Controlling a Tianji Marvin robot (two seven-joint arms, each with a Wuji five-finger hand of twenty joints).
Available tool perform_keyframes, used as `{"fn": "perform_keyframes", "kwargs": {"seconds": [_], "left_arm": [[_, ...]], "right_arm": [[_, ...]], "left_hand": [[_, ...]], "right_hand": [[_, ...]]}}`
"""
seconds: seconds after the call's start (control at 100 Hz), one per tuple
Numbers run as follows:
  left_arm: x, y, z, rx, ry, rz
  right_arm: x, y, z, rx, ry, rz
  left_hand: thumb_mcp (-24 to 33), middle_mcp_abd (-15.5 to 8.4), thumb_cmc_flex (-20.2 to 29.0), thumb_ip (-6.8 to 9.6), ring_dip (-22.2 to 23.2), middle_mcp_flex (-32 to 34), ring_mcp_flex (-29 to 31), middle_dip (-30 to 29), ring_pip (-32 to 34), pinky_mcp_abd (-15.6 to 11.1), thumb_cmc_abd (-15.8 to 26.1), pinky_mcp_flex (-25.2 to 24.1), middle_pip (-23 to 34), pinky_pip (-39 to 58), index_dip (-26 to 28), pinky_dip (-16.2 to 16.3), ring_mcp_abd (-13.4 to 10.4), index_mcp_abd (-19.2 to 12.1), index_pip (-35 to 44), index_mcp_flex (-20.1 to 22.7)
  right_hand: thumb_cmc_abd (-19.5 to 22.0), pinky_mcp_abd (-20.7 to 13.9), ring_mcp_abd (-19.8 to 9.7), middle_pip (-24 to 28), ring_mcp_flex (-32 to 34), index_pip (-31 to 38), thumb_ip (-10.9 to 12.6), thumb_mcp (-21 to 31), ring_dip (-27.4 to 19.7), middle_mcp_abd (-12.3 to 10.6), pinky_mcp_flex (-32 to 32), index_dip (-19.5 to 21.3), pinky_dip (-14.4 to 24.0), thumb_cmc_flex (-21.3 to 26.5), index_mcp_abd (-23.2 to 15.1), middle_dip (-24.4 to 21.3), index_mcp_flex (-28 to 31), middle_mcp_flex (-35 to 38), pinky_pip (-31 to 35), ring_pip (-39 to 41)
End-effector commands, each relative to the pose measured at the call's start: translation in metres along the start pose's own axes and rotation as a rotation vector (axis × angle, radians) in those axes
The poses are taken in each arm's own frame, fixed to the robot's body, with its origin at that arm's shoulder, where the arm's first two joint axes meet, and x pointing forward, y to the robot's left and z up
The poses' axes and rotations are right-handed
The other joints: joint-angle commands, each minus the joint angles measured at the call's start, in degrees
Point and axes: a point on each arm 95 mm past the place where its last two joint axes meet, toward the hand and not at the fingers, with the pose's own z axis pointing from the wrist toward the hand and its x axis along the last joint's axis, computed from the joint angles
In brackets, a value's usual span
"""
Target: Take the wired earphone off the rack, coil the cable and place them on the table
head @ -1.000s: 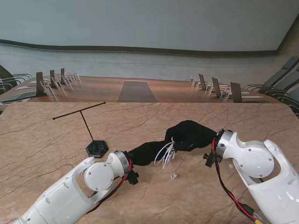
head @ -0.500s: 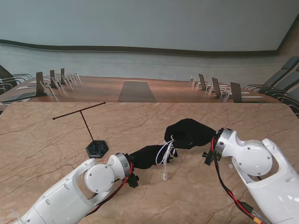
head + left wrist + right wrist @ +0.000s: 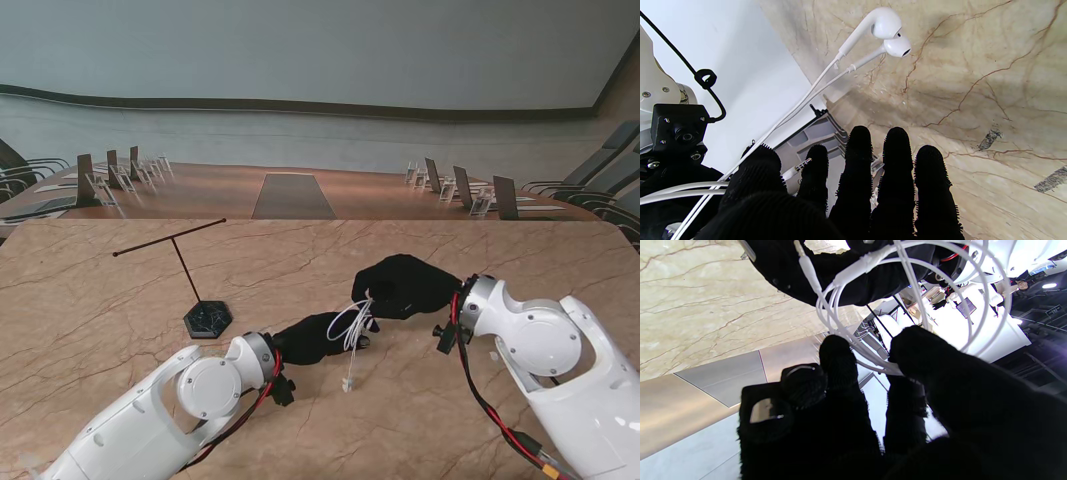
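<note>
- The right hand (image 3: 400,285) is clamped on the coil: in its wrist view the thumb and fingers (image 3: 836,355) pinch several white loops of the cable (image 3: 907,290) together. That pinch is all that bundles the loops, so a slackened grip would likely let them spring apart.
- The left hand (image 3: 315,337) sits just beside it, on the robot's left. Its four fingers (image 3: 895,156) are stretched out straight, while the cable runs under its thumb; I judge it doesn't grip the strands there, though the contact is partly hidden.
- The wired earphone (image 3: 350,330) hangs between the two hands above the tabletop (image 3: 120,300), off the rack (image 3: 190,275), which stands bare well to the left.
- The two earbuds (image 3: 888,33) dangle on a free length, close to the marble or touching it; if they drag during the set-down, they could tug a loop out.
- The jack plug (image 3: 806,266) also swings loose near the left hand and might snag on a glove.
- If the hands pull apart with the cable caught on the left one, the coil could stretch into a straight run.
</note>
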Motion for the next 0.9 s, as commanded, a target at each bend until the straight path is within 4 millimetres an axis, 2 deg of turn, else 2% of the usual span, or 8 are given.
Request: {"fn": "perform_keyframes", "kwargs": {"seconds": [0.0,0.2,0.35,0.41,0.5,0.58,0.71,0.89], "left_arm": [[0.003,0.004,0.001,-0.006,0.009,-0.003],[0.007,0.007,0.008,-0.008,0.016,-0.028],[0.009,0.007,0.011,0.007,0.015,-0.044],[0.009,0.007,0.012,0.009,0.012,-0.051],[0.009,0.006,0.013,0.023,0.011,-0.056],[0.009,0.006,0.014,0.032,0.011,-0.061],[0.009,0.004,0.015,0.043,0.009,-0.056],[0.008,0.003,0.015,0.056,0.004,-0.039]], "right_arm": [[0.002,-0.005,0.002,0.003,0.004,0.013],[0.003,-0.010,0.005,0.009,0.004,0.033],[0.001,-0.013,0.004,0.013,-0.006,0.042],[0.000,-0.014,0.004,0.015,-0.009,0.046],[-0.001,-0.016,0.004,0.020,-0.016,0.049],[-0.002,-0.017,0.004,0.024,-0.019,0.053],[-0.002,-0.019,0.005,0.027,-0.022,0.058],[-0.002,-0.020,0.005,0.033,-0.027,0.062]], "left_hand": [[-0.10,-1.82,-1.31,-0.86,-0.49,-1.10,-1.15,-0.40,-0.86,-1.00,-0.30,-0.99,-0.70,-0.60,-0.78,-0.48,-2.01,-0.81,-2.05,-2.23],[0.57,-1.63,-0.23,-0.76,-1.24,-1.02,-0.90,-0.95,-1.49,-0.95,0.06,-0.98,-0.84,-1.27,-0.59,-0.90,-1.89,-1.23,-1.60,-1.95],[0.33,-1.81,3.07,-1.02,-1.27,0.80,0.51,-0.87,-0.39,-0.25,0.67,-0.24,0.32,-0.81,0.60,-0.88,-1.23,-1.94,0.50,-0.52],[-0.09,-1.89,6.78,-1.75,-1.27,0.89,0.46,-0.54,0.03,-0.26,0.39,-0.40,0.95,-0.68,2.95,-1.07,-1.19,-3.12,2.96,-0.76],[-0.10,-2.08,10.67,-1.86,-1.10,2.58,1.72,-0.09,0.80,0.24,0.11,0.28,1.82,0.06,4.62,-0.93,-0.80,-4.82,5.68,-0.16],[-0.24,-2.19,13.89,-1.55,-0.86,4.25,2.82,0.67,1.70,0.81,0.26,0.80,2.74,0.98,5.45,-0.84,-0.34,-6.64,8.69,0.17],[0.29,-3.27,18.00,-0.59,-0.53,7.82,5.22,1.92,3.22,1.82,-0.40,2.18,4.36,2.78,7.25,-0.55,0.10,-7.88,12.21,1.12],[1.06,-3.66,23.21,1.02,0.07,12.83,9.21,4.39,5.93,3.52,-1.60,4.62,7.42,5.90,11.88,-0.03,0.66,-10.16,19.00,2.86]], "right_hand": [[5.53,-7.99,8.11,1.70,0.84,11.83,5.55,4.32,0.85,2.11,-0.55,4.95,1.45,4.86,-8.86,-0.33,4.41,-0.10,2.03,0.86],[5.57,-7.98,8.13,1.74,0.83,11.81,5.65,4.41,0.85,2.17,-0.55,4.89,1.47,4.73,-8.86,-0.36,4.39,-0.07,2.02,0.85],[5.46,-7.98,8.17,1.74,0.80,11.83,5.78,4.50,0.85,2.17,-0.55,4.86,1.47,4.70,-8.85,-0.39,4.45,-0.07,2.02,0.84],[5.38,-7.98,8.22,1.76,0.79,11.83,5.85,4.54,0.84,2.16,-0.56,4.84,1.47,4.68,-8.84,-0.39,4.46,-0.06,2.01,0.83],[5.35,-7.94,8.23,1.73,0.79,11.83,5.93,4.63,0.84,2.17,-0.63,4.82,1.48,4.68,-8.86,-0.43,4.48,-0.06,1.98,0.83],[5.34,-7.89,8.23,1.73,0.79,11.83,6.02,4.66,0.84,2.23,-0.66,4.80,1.48,4.64,-8.85,-0.44,4.50,-0.07,1.96,0.83],[5.40,-7.85,8.26,1.75,0.71,11.83,6.08,4.62,0.83,2.18,-0.77,4.76,1.49,4.51,-8.83,-0.44,4.49,-0.11,1.89,0.77],[5.48,-7.78,8.29,1.74,0.59,11.80,6.21,4.57,0.81,2.22,-0.90,4.75,1.51,4.47,-8.91,-0.48,4.31,-0.18,1.82,0.69]]}}
